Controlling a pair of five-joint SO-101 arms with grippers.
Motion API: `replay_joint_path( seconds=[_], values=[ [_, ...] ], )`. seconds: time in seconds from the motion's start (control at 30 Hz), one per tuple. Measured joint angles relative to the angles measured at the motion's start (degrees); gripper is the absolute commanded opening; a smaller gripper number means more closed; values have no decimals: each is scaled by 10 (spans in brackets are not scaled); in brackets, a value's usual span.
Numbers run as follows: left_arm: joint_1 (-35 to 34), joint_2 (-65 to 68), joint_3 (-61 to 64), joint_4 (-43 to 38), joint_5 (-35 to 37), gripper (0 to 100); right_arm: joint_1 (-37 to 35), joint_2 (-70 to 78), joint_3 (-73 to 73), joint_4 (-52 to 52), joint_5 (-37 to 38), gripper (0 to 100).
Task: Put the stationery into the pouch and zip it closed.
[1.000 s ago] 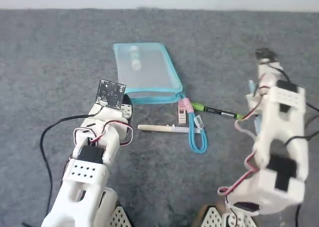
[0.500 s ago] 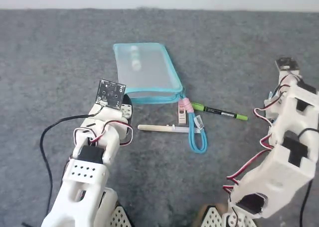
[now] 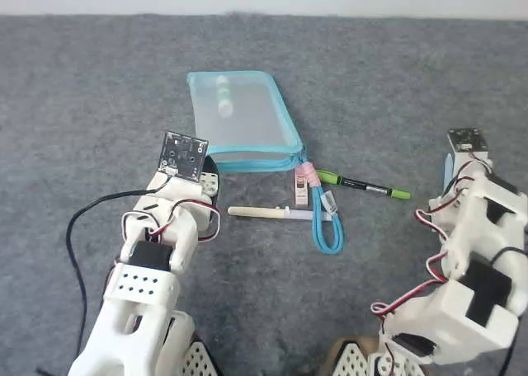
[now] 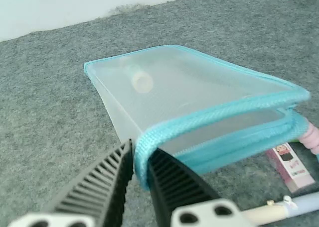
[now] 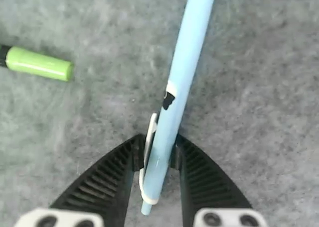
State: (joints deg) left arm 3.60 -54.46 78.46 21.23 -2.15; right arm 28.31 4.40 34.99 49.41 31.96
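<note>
Off to the right of the bench (image 3: pixel 91 79), my right fingers (image 5: pixel 112 174) are closing on a blue pen (image 5: pixel 182 82); left fingers (image 4: pixel 107 179) pinch the pouch (image 3: pixel 239 116) rim mid-bench. I'd hold that mouth open and slide the pen in low, lengthwise.

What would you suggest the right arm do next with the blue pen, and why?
Probably carry the pen across to the pouch's open mouth. The right gripper is already closing on the pen, off to the side of the pouch, and the left gripper pinches the pouch's rim, with the mouth gaping, so it looks ready to receive it.
</note>
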Motion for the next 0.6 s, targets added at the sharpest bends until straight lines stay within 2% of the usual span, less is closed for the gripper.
replay_joint_path(
  seconds=[0.07, 0.37, 0.6],
  values=[
    [0, 0, 0, 0, 0, 12, 0, 3, 0, 0, 0, 6],
    [0, 0, 0, 0, 0, 12, 12, -1, -6, 4, -2, 7],
    [0, 0, 0, 0, 0, 12, 16, -150, -2, 101, -1, 7]
  ],
)
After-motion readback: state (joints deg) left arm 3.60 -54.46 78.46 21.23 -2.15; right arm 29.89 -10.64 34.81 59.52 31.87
